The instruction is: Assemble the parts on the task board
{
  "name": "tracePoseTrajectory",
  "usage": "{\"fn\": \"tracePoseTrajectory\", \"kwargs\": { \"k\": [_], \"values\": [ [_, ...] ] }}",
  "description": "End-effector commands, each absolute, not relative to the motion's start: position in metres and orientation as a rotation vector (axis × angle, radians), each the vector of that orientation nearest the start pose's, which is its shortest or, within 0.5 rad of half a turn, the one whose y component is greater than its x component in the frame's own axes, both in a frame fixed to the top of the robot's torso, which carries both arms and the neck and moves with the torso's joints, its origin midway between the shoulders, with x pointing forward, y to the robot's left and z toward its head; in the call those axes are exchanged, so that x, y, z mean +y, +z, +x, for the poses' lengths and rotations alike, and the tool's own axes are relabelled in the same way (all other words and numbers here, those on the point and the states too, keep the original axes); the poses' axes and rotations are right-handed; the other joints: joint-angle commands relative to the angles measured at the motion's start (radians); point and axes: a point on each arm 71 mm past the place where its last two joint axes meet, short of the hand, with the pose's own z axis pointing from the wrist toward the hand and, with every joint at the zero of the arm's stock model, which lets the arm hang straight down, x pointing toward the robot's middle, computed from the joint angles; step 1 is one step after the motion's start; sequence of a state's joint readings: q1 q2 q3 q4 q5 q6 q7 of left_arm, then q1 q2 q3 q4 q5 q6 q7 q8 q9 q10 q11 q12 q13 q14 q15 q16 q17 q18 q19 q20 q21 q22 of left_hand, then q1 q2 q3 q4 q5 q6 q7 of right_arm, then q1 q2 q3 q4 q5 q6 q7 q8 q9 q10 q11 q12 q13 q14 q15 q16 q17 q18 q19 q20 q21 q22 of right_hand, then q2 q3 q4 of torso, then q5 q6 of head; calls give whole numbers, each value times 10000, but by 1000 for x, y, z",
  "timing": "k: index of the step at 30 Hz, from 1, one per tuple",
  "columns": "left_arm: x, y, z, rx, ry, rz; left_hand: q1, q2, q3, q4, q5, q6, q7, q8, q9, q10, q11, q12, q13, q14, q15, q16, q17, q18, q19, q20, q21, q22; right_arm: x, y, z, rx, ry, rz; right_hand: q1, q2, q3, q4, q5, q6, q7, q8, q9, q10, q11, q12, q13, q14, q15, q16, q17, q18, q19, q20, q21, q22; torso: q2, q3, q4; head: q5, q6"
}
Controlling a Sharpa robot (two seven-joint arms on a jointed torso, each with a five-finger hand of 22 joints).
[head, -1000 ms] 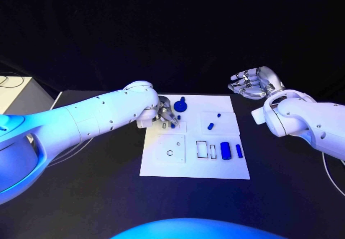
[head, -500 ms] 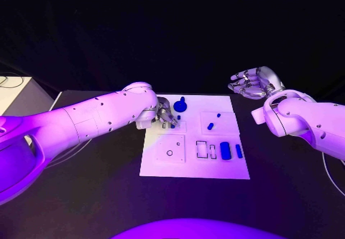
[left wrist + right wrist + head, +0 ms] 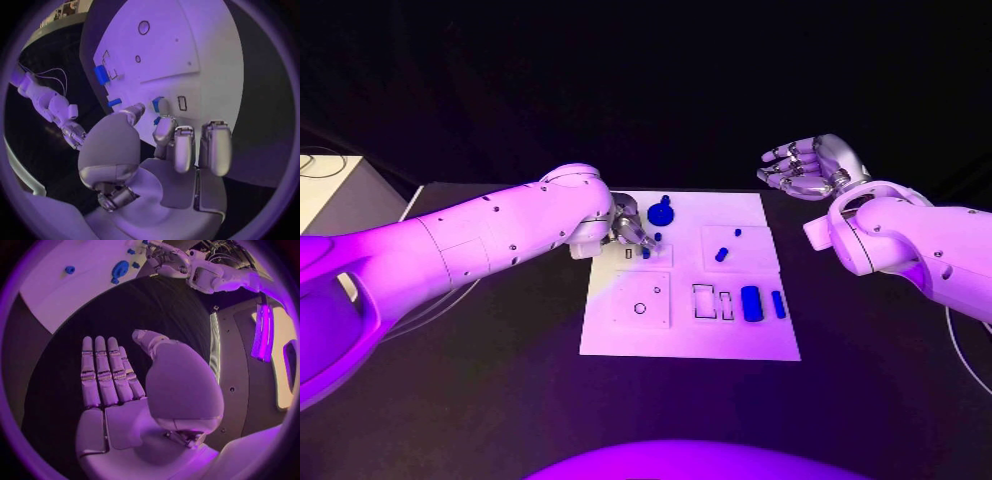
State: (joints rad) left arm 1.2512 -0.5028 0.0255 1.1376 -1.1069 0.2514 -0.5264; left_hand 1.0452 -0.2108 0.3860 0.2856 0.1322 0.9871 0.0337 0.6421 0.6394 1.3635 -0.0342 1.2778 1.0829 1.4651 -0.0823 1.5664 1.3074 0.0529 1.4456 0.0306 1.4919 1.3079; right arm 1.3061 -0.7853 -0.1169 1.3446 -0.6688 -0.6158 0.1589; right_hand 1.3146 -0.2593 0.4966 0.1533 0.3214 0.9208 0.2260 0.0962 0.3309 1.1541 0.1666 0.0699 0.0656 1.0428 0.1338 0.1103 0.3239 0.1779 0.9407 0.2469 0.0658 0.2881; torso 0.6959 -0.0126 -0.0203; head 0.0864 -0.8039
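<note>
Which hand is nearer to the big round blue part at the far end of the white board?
Left. The left hand is beside the round blue part; the right hand hovers off the board.

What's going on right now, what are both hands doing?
Left hand low over white task board, fingertips at a small blue part. Right hand open, raised off to the side. Nothing in the way.

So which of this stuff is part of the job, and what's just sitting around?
Job:
- white task board
- blue parts on it, e.g. the big round one and the long block
- left hand, at the board

Not job:
- black table
- right hand, off the board
</note>
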Motion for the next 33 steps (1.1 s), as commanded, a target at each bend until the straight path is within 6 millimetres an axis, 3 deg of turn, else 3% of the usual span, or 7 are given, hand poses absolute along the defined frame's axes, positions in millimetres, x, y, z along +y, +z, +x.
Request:
{"fn": "tracePoseTrajectory", "kwargs": {
  "k": [1,7,13,19,22,27,33],
  "values": [
    [148,-201,550,23013,-3970,-1508,107,37,-85,36,-116,93,-2,-45,11,31,2,13,11,1057,-31,44,2634,-91,69,-28,-44,694,-243,-154,532,13844,9128,5378,-85,5,-53,-18,23,11,58,-50,-15,-76,1,2,-10,-49,9,-66,-16,43,-75,6,-35,-16,8,-4,1,-1,16],
    [151,-191,552,22857,-4182,-1635,133,58,-135,37,-183,93,-3,-51,13,23,1,1,-4,1057,-31,44,2634,-88,61,-27,-51,681,-244,-154,532,13834,9107,5387,-85,6,-54,-17,24,13,57,-50,-15,-75,1,2,-10,-54,11,-70,-20,43,-80,8,-35,-21,2,9,5,-16,34],
    [157,-173,556,22450,-4589,-2015,451,82,-335,21,-178,-151,84,-127,29,-317,70,-363,-543,1057,3,44,2634,-17,-144,-6,-205,362,-245,-154,532,13816,9087,5394,-85,6,-54,-17,24,13,57,-50,-15,-75,1,2,-10,-54,11,-70,-20,43,-80,8,-35,-21,-3,17,2,-16,63],
    [168,-154,564,21787,-5151,-3006,987,270,-630,41,-56,-907,413,-396,-12,-1501,361,-1481,-2173,939,249,-135,2283,123,-588,177,-551,-280,-246,-153,532,13794,9085,5406,-87,7,-60,-17,28,15,57,-52,-16,-74,2,4,-10,-64,14,-81,-30,44,-92,12,-34,-39,8,16,2,-14,166],
    [176,-150,570,21580,-5233,-3529,1352,452,-631,22,-34,-1399,667,-835,-320,-1911,577,-1884,-2781,935,435,-138,2275,111,-551,325,-534,-213,-246,-153,531,13764,9103,5393,-55,19,-48,-39,44,27,51,-53,-17,-76,-5,4,-11,-13,0,-62,-37,55,-82,11,-17,-69,12,19,-3,-5,230],
    [190,-148,581,21300,-5124,-4255,1804,427,-581,-9,-41,-1735,834,-1108,-559,-1886,715,-1869,-2832,952,559,-113,2319,99,-505,442,-501,-143,-248,-153,531,13708,9112,5395,-16,42,-19,-71,95,92,29,-40,-14,-72,-25,6,-14,155,-34,5,-49,58,-80,5,-9,-155,36,3,-22,25,357],
    [205,-145,594,20872,-4822,-4963,1795,427,-619,31,-40,-1738,862,-1102,-587,-1776,742,-1762,-2717,961,585,-100,2344,88,-466,470,-472,-84,-251,-152,531,13635,9094,5421,-11,32,-14,-83,130,89,33,-51,-20,-97,-20,-7,-20,192,-32,14,-63,53,-136,11,-27,-205,78,-13,-49,45,495]
  ]
}}
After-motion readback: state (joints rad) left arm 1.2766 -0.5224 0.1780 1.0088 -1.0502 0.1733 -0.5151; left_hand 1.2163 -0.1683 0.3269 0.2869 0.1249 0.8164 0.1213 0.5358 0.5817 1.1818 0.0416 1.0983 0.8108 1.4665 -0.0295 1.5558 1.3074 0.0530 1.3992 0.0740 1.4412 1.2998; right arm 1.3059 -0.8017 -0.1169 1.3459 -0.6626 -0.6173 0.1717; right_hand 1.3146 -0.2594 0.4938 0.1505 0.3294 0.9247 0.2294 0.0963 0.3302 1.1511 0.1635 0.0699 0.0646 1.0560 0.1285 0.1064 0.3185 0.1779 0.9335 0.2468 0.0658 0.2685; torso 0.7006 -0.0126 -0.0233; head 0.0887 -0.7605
